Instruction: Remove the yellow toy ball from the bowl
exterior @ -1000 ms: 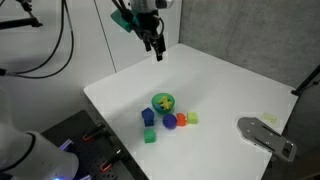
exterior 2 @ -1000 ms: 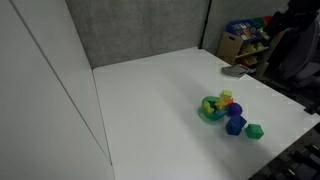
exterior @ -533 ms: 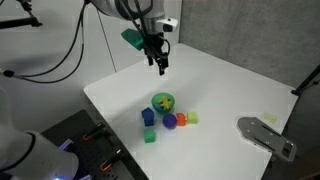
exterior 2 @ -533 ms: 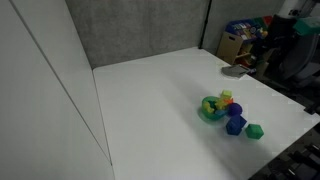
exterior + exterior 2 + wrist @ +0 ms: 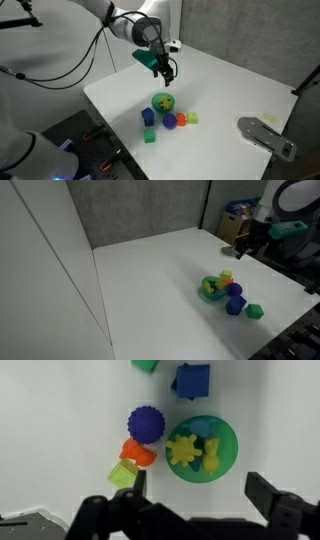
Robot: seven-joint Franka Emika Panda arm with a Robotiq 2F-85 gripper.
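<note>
A white counter carries toys clustered near one edge. In the wrist view, a pale cube, red toy and blue spiky ball are crowded against the bowl, where the yellow toy ball is lodged. The gripper is spread wide above it, empty. If it is lowered off-centre, the rim could be struck and the bowl tipped.

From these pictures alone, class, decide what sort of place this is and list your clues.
Probably a robotics lab or workshop, not a home: a robot arm over a white table, loose black cables hanging behind it, and a grey partition with cluttered shelves beside it.
</note>
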